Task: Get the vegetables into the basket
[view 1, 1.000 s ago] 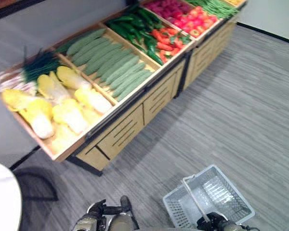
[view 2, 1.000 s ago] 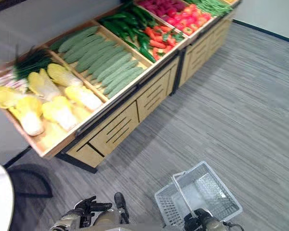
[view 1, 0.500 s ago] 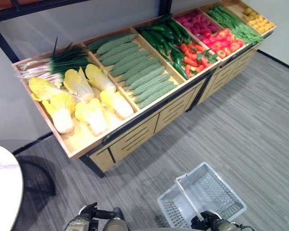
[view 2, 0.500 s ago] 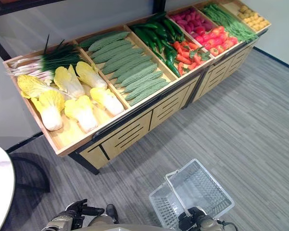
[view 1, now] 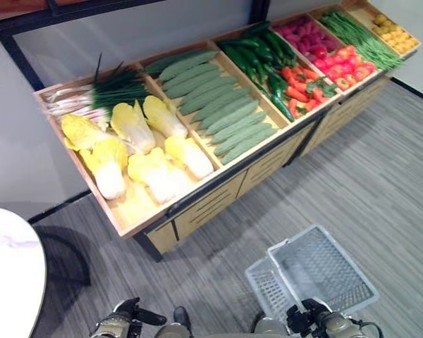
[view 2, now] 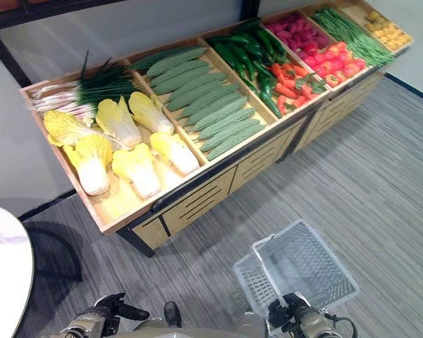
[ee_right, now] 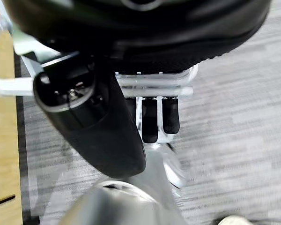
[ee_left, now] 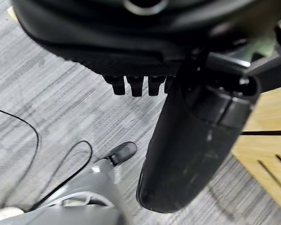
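Note:
A long wooden stand [view 1: 218, 201] holds the vegetables in slanted bins: pale yellow cabbages [view 1: 127, 155], green onions [view 1: 92, 95], ridged green gourds [view 1: 218, 105], dark green peppers [view 1: 257, 60], red peppers [view 1: 299, 81] and green beans [view 1: 363, 39]. A white mesh basket [view 1: 317, 274] hangs low over the floor in front of the stand. My right hand [view 1: 317, 320] is shut on the basket's handle [ee_right: 154, 89], fingers [ee_right: 150, 122] curled round the bar. My left hand [view 1: 123, 320] hangs low to the left with relaxed fingers [ee_left: 136, 86] and holds nothing.
A white round table [view 1: 7, 274] stands at the left, its dark frame [view 1: 63, 246] reaching toward the stand. Grey carpet [view 1: 366, 183] runs wide and open along the stand's front. More bins hold pink roots [view 1: 307, 35] and yellow produce [view 1: 391, 32].
The whole picture has shifted, so the camera moved: the stand now shows more squarely and fully. The basket stays in my right hand; the left hand is still idle.

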### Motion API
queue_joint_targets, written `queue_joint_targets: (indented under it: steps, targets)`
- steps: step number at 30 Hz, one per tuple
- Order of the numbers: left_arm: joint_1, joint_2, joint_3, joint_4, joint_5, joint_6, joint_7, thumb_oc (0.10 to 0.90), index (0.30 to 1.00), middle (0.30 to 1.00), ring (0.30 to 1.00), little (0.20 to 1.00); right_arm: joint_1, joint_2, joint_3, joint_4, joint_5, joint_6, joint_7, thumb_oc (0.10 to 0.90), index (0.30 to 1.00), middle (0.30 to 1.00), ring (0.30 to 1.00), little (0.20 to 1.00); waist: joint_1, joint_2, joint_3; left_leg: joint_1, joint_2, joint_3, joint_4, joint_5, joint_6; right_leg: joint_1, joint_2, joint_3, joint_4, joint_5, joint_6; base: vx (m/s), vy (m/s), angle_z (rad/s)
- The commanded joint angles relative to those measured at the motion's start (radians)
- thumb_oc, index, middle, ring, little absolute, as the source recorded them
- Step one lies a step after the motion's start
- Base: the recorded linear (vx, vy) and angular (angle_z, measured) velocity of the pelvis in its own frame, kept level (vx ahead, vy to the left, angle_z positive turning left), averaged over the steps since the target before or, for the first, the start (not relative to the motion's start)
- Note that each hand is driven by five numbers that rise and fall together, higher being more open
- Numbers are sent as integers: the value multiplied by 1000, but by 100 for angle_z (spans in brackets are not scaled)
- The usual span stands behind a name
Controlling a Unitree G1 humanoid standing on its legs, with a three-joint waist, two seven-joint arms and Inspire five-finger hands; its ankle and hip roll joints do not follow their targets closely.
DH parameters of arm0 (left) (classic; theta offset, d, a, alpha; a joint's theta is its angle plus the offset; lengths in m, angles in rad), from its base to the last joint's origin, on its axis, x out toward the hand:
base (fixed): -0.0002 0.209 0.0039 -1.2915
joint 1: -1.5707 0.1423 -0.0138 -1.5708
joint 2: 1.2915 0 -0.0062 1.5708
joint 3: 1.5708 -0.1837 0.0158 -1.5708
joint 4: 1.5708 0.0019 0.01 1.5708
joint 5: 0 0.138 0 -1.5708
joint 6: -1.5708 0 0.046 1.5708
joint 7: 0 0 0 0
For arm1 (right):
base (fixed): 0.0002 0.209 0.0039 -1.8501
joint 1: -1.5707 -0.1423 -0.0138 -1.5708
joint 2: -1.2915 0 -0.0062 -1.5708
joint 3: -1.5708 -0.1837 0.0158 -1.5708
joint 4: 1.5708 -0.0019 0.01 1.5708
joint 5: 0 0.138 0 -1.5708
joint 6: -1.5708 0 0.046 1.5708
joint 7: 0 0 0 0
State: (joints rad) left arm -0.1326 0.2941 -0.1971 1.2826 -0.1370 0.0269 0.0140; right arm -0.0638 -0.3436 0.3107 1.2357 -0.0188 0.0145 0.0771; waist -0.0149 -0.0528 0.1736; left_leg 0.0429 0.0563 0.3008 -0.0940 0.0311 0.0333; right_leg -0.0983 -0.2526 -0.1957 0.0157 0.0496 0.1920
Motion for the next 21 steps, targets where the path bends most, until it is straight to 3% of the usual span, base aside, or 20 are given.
queue_joint_targets:
  steps: [1,6,14,16,21]
  targets:
    - [-24,20,-1,5,5,-19,7,900,1000,1000,1000,1000,21,14,-9,41,44,7,14,400,300,300,300,300,-22,-16,31,7,11,-63,7,-8,-105,-35,0,111,30,114,48,82,-82,142]
    - [-5,10,-2,31,28,-9,10,900,1000,1000,1000,1000,32,22,5,46,33,8,13,400,300,300,300,300,-16,-30,11,15,11,-84,7,-7,-110,12,18,92,-19,91,35,65,-85,35]
    - [17,-13,9,38,0,-5,9,900,1000,1000,1000,1000,19,4,20,48,26,9,13,400,300,300,300,300,0,-11,-13,20,45,-133,12,11,-139,88,59,52,-67,49,2,34,-136,12]
    - [30,-32,27,35,-49,-6,18,900,1000,1000,1000,1000,14,-4,29,53,21,9,13,400,300,300,300,300,27,0,-21,11,62,-180,21,31,-153,129,77,4,-77,24,-19,9,-227,39]
    - [40,-43,28,30,-59,-7,27,900,1000,1000,1000,1000,11,-9,41,51,13,6,6,400,300,300,300,300,47,9,-16,5,75,-227,33,46,-164,165,93,-42,-81,3,-35,3,-121,44]
